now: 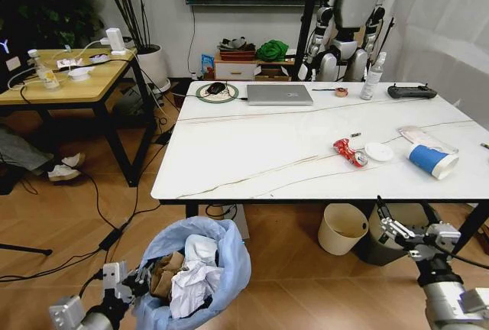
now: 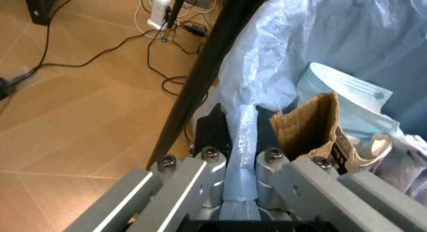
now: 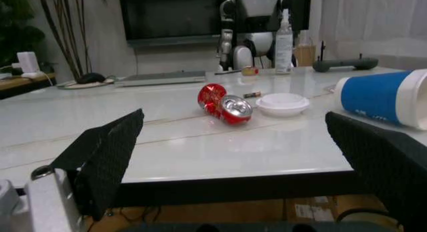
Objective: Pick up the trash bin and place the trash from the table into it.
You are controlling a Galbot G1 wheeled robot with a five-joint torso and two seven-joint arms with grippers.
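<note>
Our left gripper (image 2: 240, 202) clamped on the bag-lined rim of the trash bin (image 1: 195, 273) (held low before the table (image 1: 252, 154)), our right gripper (image 3: 233, 157) spread wide at the table's edge, crushed red can (image 3: 225, 103) and paper cup (image 1: 432, 159) lying on top.

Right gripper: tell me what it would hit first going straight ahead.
The right gripper, open, points at the table edge; likely that first. If it clears the edge, the crushed red can comes next. Depth unclear.

Left claw (image 1: 136, 278) clamped low; right claw (image 1: 391, 227) spread wide.
</note>
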